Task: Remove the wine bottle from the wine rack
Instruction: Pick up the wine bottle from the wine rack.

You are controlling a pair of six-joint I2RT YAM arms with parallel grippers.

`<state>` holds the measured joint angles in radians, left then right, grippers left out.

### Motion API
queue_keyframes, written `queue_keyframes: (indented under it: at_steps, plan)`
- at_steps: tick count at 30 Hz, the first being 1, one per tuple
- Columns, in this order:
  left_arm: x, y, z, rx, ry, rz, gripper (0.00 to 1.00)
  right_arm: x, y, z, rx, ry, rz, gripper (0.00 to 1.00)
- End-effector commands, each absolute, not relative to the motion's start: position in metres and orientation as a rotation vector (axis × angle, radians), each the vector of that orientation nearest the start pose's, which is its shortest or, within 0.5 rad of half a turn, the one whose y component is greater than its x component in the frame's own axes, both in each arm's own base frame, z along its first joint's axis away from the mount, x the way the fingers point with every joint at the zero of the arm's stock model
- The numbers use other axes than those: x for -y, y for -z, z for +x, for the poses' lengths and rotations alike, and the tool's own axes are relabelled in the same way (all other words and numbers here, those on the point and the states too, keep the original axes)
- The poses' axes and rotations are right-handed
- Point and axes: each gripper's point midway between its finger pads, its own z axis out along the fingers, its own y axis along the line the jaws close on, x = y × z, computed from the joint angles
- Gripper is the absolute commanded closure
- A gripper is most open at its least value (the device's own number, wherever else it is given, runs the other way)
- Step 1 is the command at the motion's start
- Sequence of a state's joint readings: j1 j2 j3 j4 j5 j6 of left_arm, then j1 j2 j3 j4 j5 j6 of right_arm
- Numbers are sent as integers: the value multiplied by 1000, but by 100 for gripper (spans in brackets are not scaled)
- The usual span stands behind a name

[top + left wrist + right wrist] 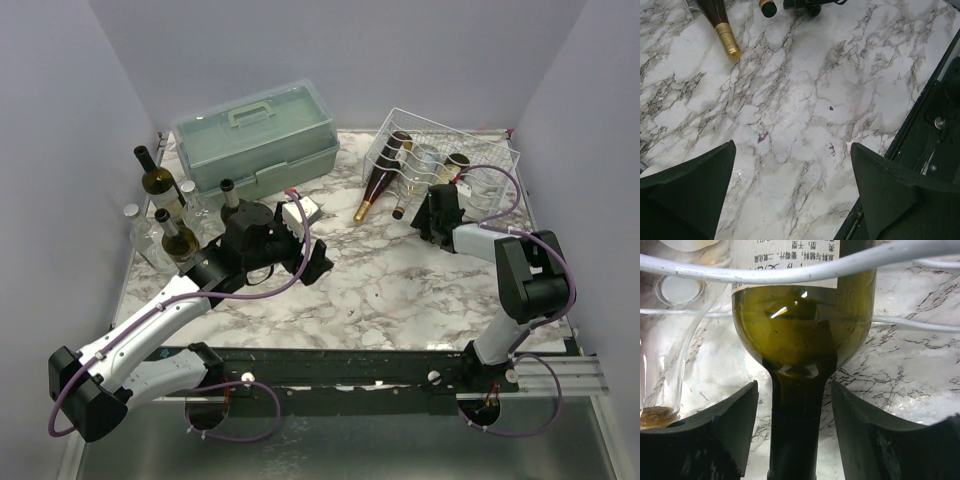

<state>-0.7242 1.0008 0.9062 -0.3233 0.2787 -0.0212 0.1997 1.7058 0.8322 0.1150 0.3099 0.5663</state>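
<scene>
Right hand (794,384) reaches up to the front of the wine rack (492,150), and its two dark fingers (725,425) straddle the neck of the wine bottle (802,325). The hand is not clenched on the bottle: a narrow strip of marble shows between the neck and the finger on each side, so nothing is grasped. The bottle is olive-green glass with a white printed label (785,257). It lies on its side in the rack at the far right of the table (800,100), with its neck pointing toward the arms. A white rack wire crosses over its shoulder.

A clear glass bottle (675,315) lies just beside it in the rack, with a brown cork stopper in its neck. Further left in the rack is a dark bottle (375,185) whose gold-foiled neck pokes out over the marble.

Left hand (792,145) hangs released over bare marble near the middle of the table, its fingers spread wide and holding nothing. It is well apart from the rack. Behind it a grey-green toolbox (255,140) sits at the far left. A cluster of upright bottles (165,205) stands near the toolbox along the left edge.
</scene>
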Motion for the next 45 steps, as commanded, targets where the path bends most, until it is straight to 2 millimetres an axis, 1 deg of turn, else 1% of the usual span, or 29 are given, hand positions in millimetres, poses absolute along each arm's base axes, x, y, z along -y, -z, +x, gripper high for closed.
queue_keyframes:
  at_steps: [1,9,11,19,21,23,26,28,30,34,37,42,45]
  plan:
    - [256,-229,217,-1867,731,888,1,-48,-36,423,-2165,-29,602,38]
    - [256,-229,217,-1867,729,889,1,-48,-30,424,-2180,-20,610,41]
    - [256,-230,217,-1867,729,889,1,-49,-29,423,-2183,-20,609,43]
    - [256,-228,218,-1872,726,891,1,-49,-27,428,-2178,-21,616,47]
    - [256,-228,218,-1871,726,890,1,-50,-26,428,-2183,-24,615,51]
    - [256,-228,218,-1873,727,891,1,-51,-26,426,-2184,-31,611,58]
    - [256,-228,217,-1872,729,891,1,-52,-29,425,-2179,-43,604,69]
    - [256,-228,217,-1871,730,891,1,-54,-32,425,-2176,-60,597,83]
    - [256,-228,217,-1871,729,891,1,-55,-36,423,-2168,-76,600,88]
    - [256,-229,217,-1869,727,891,1,-57,-46,417,-2153,-109,601,95]
    - [256,-228,217,-1871,727,891,1,-66,-56,414,-2148,-180,576,99]
    - [256,-227,218,-1877,725,891,1,-79,-69,409,-2147,-276,546,100]
    - [255,-227,219,-1874,717,889,1,-82,-67,404,-2188,-288,552,100]
